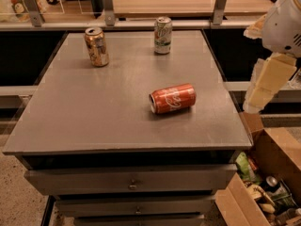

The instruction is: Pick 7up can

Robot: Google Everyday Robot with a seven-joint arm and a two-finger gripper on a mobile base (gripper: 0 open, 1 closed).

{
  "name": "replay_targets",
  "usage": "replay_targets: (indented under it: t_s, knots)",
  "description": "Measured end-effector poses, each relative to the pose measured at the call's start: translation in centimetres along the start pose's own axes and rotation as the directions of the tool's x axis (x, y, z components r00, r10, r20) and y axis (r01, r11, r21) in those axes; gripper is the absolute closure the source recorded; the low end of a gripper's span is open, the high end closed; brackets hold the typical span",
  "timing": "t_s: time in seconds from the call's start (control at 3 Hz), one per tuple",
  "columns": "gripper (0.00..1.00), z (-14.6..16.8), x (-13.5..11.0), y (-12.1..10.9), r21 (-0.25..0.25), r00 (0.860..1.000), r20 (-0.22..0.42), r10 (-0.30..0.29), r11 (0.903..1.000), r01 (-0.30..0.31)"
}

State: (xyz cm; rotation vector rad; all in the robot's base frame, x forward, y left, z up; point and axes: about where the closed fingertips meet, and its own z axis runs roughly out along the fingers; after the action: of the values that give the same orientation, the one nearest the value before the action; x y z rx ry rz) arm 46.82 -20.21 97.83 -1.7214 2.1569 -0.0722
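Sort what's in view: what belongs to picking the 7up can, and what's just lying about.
Job: 7up can, upright at the far edge of the table; gripper, off its right side.
Lying about: gold-brown can, upright; red-orange can, on its side; cardboard box of clutter.
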Motion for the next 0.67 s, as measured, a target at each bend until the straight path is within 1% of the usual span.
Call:
replay_targets:
  t_s: [0.33, 0.67]
  knots:
    - [0.0, 2.5, -1.6, -3.8, 0.004, 0.999, 0.047, 0.005, 1.0, -0.006]
    - [0.0, 4.7, -2.6, -7.5, 0.044, 0.996, 0.076, 0.036, 0.9983, -0.039]
